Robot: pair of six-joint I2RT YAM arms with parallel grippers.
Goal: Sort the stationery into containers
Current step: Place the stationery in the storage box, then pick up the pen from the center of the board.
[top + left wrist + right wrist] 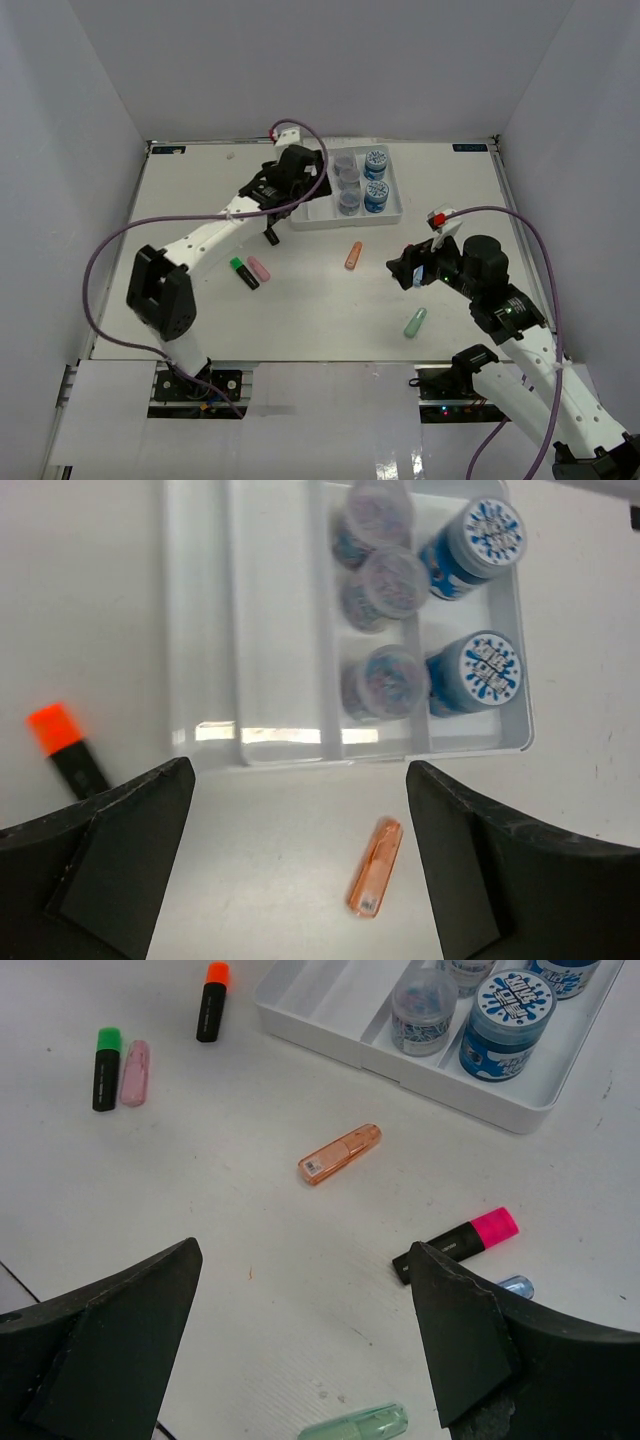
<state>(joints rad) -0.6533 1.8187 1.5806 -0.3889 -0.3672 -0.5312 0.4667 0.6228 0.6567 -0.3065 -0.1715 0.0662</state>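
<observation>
Left gripper [300,780]: fingers spread wide with nothing between them, over the tray's near edge.
Right gripper [305,1260]: spread wide, empty, above the desk's [300,310] right side.
Tray [345,222]: far middle of the desk.
Grey jars [385,580]: three in the tray's third compartment.
Blue jars [485,670]: two in the rightmost compartment.
Orange marker [353,255]: loose, just in front of the tray.
Mint marker [415,322]: near right.
Green-capped marker [243,272]: left side, beside the pink marker [259,268].

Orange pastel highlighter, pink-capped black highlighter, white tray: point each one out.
orange pastel highlighter [340,1154], right wrist view, mid-body.
pink-capped black highlighter [455,1245], right wrist view, black barrel.
white tray [275,630], left wrist view, bare empty compartment floor.
</observation>
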